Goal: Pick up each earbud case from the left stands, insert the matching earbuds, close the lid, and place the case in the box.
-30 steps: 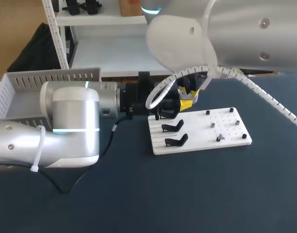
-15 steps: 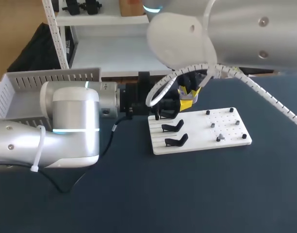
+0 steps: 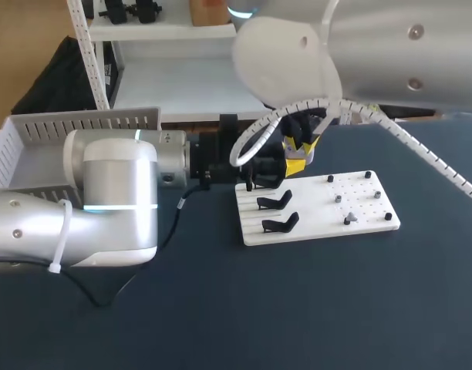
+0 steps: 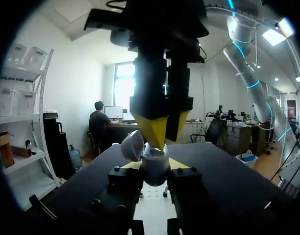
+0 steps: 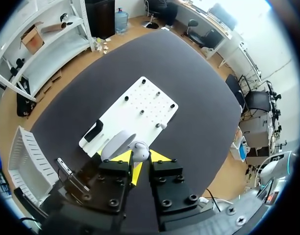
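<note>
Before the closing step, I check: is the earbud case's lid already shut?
No, the lid of the earbud case stands open, tilted up beside it.

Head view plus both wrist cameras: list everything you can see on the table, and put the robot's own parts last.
earbud case: one, white, lid open, held over the board's far left part
board: one, white, on the middle of the table
stands: three, black, in a row on the board's left part; the near two are empty, the far one is partly hidden
pegs: six, black and grey, on the board's right part
box: one, white, slatted, at the table's far left corner
table: one, dark blue
left gripper: one, yellow tips, shut on the earbud case from two sides
right gripper: one, yellow tips, pointing down just over the open case
</note>
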`<state>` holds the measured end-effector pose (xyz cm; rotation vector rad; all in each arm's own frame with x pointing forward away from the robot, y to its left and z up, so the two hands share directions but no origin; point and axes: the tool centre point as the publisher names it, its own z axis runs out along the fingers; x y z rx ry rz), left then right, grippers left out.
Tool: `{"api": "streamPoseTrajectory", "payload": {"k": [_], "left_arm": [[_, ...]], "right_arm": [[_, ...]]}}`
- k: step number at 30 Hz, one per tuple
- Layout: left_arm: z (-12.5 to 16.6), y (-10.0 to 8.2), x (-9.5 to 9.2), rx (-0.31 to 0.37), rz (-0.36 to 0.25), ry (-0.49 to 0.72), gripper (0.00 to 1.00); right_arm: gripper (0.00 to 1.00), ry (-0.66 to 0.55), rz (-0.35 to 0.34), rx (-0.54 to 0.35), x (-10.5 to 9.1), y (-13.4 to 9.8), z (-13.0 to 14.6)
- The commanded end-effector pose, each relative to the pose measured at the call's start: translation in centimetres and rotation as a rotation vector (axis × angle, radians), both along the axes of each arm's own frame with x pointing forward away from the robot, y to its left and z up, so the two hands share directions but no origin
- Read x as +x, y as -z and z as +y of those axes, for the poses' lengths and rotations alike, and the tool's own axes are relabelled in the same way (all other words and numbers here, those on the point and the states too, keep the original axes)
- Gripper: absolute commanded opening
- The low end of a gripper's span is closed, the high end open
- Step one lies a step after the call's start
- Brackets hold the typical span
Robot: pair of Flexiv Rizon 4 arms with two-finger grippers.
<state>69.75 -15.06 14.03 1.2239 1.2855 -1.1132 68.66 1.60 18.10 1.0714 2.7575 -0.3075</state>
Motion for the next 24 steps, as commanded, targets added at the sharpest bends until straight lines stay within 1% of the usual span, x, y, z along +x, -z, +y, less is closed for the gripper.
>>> {"api": "streamPoseTrajectory", "payload": {"k": [1, 3, 5, 9, 15, 21, 24], "left_arm": [[-0.1, -0.1, 0.0, -0.003, -0.001, 0.000, 0.00], [-0.1, -0.1, 0.0, -0.003, -0.001, 0.000, 0.00], [-0.1, -0.1, 0.0, -0.003, -0.001, 0.000, 0.00], [-0.1, -0.1, 0.0, -0.003, -0.001, 0.000, 0.00], [-0.1, -0.1, 0.0, -0.003, -0.001, 0.000, 0.00], [-0.1, -0.1, 0.0, -0.003, -0.001, 0.000, 0.00], [-0.1, -0.1, 0.0, -0.003, -0.001, 0.000, 0.00]], "right_arm": [[0.01, 0.001, 0.001, 0.001, 0.1, 0.1, 0.2], [0.15, 0.003, 0.000, 0.002, 0.0, 0.1, 0.2], [0.25, 0.005, 0.000, 0.003, 0.0, 0.0, 0.2], [0.24, 0.006, -0.001, 0.003, 0.0, 0.0, 0.1], [0.26, 0.009, -0.007, 0.002, -0.2, -0.4, 0.1], [0.30, 0.019, -0.052, 0.033, -1.6, -2.7, -0.6], [0.31, 0.027, -0.075, 0.072, -2.6, -3.6, -1.1]]}}
